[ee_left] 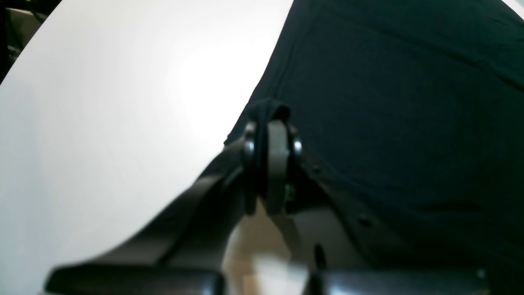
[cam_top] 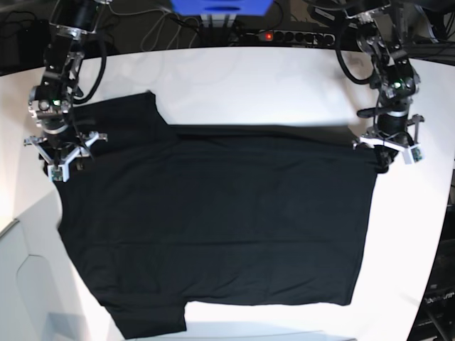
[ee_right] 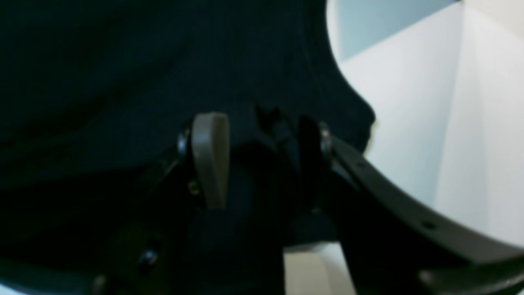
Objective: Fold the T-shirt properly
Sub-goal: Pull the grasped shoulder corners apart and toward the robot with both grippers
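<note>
Now only the left pincer (ee_left: 272,123) (ee_right: 262,127) grips the T-shirt's (cam_top: 213,213) edge.

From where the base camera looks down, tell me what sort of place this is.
Probably a robotics lab workbench: a white table bearing one spread black T-shirt, a robot arm at each side, and a power strip with tangled cables along the far edge.

No readable text, label, brand, number or sign appears in any view. The black T-shirt (cam_top: 220,220) shows only plain dark cloth, the white table (cam_top: 270,78) carries no markings, and the wrist views are too blurred to reveal any lettering.
</note>
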Robot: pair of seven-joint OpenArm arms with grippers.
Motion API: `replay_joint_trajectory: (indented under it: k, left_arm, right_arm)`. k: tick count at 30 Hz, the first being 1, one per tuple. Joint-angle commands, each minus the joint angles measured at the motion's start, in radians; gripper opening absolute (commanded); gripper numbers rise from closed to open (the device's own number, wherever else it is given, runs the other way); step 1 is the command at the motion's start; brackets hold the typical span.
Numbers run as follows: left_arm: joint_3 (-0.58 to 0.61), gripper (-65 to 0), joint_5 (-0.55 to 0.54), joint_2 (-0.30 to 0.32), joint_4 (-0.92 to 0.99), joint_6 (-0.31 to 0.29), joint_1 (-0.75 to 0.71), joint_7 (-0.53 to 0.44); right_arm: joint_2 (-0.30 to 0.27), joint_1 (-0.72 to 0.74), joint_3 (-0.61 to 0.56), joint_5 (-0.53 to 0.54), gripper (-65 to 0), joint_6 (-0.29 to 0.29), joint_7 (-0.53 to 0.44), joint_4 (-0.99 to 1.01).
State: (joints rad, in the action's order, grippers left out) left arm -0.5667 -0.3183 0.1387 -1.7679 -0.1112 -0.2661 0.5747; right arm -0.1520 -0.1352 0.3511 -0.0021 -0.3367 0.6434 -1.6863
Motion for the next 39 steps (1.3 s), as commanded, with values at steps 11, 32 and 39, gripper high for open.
replay_joint_trajectory:
  k: [11, 32, 39]
  left_arm:
    - [0.0, -61.9, -0.002, 0.012, -0.016, 0.001, -0.005, -0.026]
    - [-0.006, -61.9, -0.002, 0.012, -0.023, 0.001, -0.005, -0.023]
    - [-0.006, -61.9, -0.002, 0.012, -0.025, 0.005, -0.005, -0.023]
  right_arm:
    - [-0.013, 0.018, 0.004, 0.004, -32.8, -0.019, -0.027, 0.051]
    - [-0.034, 0.07, -0.03, 0.004, -65.0, -0.121, -0.026, 0.07]
    - [-0.06, 0.108, -0.03, 0.003, -65.0, -0.121, -0.02, 0.036]
